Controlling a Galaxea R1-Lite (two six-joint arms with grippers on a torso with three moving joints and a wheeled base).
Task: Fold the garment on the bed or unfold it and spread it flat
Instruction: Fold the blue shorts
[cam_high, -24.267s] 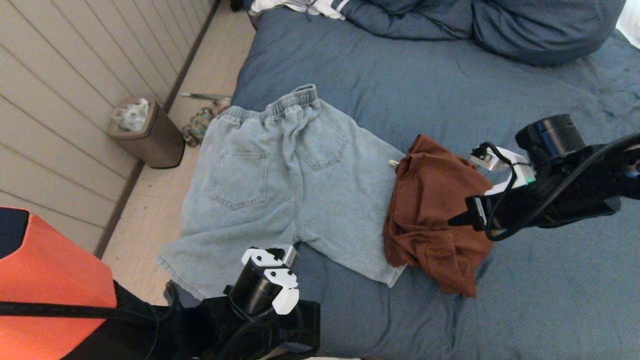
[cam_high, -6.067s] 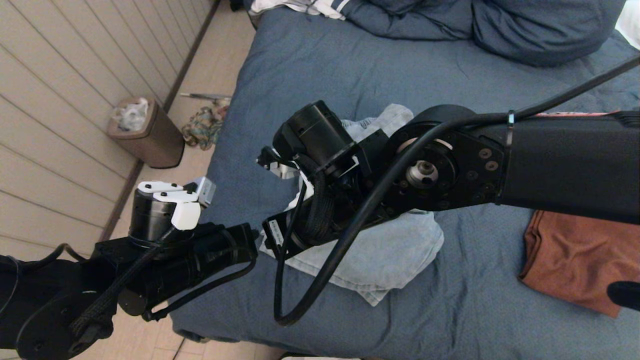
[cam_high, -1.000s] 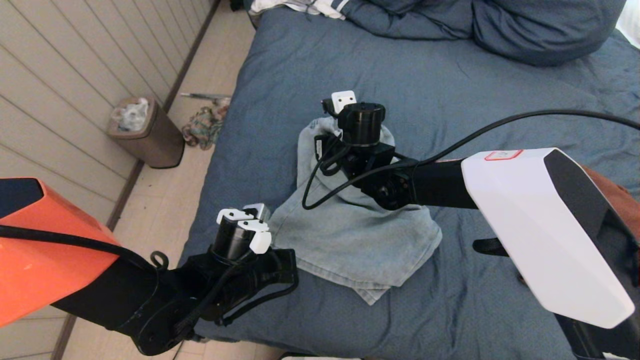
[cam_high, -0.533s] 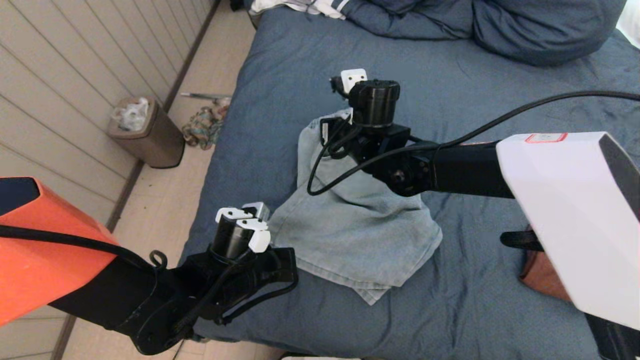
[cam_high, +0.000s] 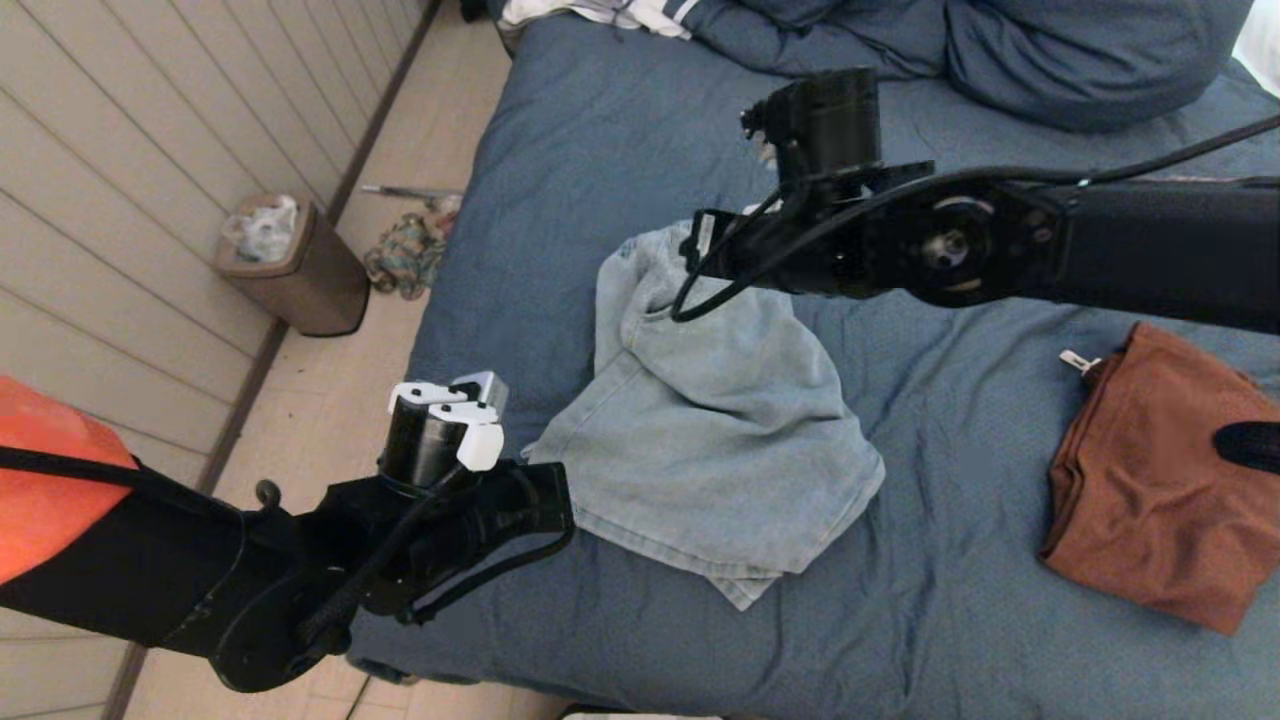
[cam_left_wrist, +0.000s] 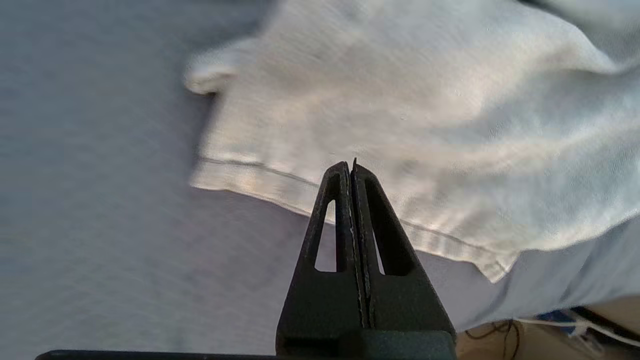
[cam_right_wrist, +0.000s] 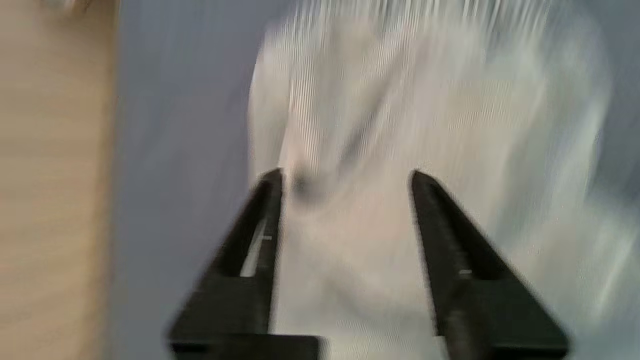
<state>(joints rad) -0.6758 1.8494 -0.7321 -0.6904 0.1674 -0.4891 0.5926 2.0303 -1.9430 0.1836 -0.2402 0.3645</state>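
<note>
Blue bed (cam_high: 640, 130) bears folded denim shorts (cam_high: 710, 420); right gripper (cam_right_wrist: 345, 175) hovers above them, fingers apart, empty; left gripper (cam_left_wrist: 352, 165) pressed together, empty.

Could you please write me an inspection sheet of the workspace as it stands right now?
Surface: bed with wrinkled slate-blue cover, blue pillows at its far end.
Job's things: light denim shorts folded into a rumpled bundle near the bed's left edge.
Clutter: brown garment neatly folded at the right; white striped cloth at the head end.
Grippers: left gripper shut, empty, above the shorts' hem; right gripper open, empty, above the shorts.
Cables: black cable looping off the right wrist over the shorts.
Surroundings: wood floor with brown waste bin by a panelled wall.
</note>
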